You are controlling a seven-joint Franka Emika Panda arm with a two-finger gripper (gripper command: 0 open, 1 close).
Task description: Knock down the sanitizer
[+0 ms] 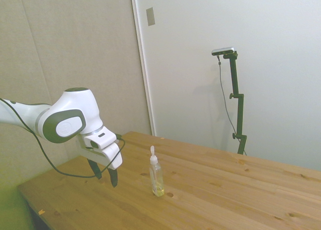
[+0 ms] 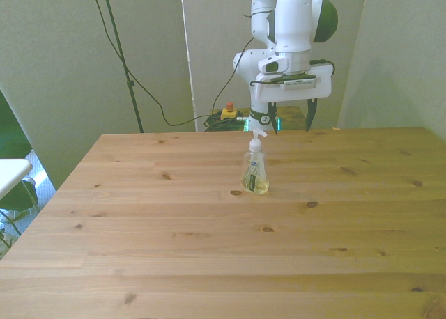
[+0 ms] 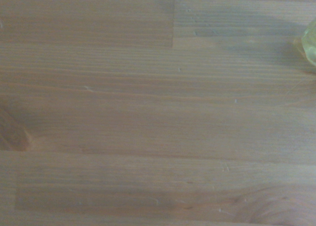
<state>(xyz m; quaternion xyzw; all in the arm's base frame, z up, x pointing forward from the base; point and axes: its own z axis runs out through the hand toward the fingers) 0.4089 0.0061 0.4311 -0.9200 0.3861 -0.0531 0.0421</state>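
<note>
- The bench fills the lower half of the front view with bare pine planks and dark knots; the wrist view shows the same wood grain close up and blurred.
- The sanitizer stands on the bench just above the centre of the front view, and in the lower middle of the side view. A yellowish patch at the right edge of the wrist view is probably its base, though it is too blurred to be sure.
- It is upright: the long axis is vertical, base flat on the wood, the white nozzle pointing toward the top of the frame. A little yellowish liquid sits at the bottom of the clear body.
- The gripper hangs to the left of the bottle in the side view, clearly apart from it, dark fingertips low over the bench. In the front view it sits above the bottle and slightly to the right.
- Its fingers are spread wide with nothing between them, seen most plainly in the front view.
- Progress, as I judge it: nothing of the knock-down is done. The bottle is untouched and standing; what remains is to close the gap and push it sideways until it topples.
</note>
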